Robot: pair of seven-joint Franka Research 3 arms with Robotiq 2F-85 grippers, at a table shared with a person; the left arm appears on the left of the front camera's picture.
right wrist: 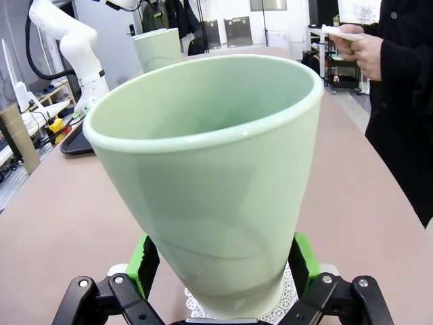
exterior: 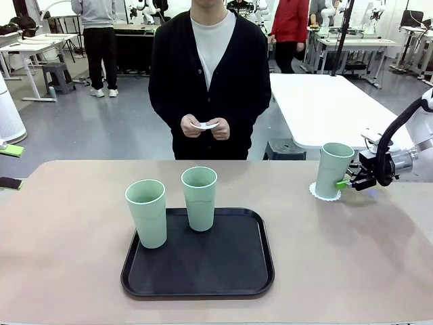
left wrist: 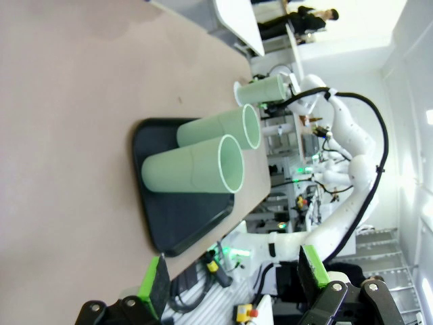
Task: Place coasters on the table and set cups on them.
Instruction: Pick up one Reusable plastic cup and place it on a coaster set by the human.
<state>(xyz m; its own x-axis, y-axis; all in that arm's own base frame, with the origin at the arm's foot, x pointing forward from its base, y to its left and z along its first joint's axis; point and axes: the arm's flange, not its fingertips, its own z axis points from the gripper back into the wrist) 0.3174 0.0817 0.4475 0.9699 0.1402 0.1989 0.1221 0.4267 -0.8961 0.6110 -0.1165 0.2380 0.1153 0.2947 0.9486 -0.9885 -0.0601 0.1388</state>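
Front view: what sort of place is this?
Likely a robotics lab: a white robot arm reaches over the table, with white worktables and people standing about behind.

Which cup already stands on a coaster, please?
The cup by the right gripper, on a white coaster; the other two cups stand on the black tray.

3 pale mint-green cups [exterior: 199, 198], matte black tray [exterior: 203, 271], beige-tan table [exterior: 67, 237], white lace-patterned coaster [exterior: 315, 191]; green pads [right wrist: 144, 261] on the black right gripper [exterior: 346, 183]; person's black cardigan [exterior: 176, 81] over white.
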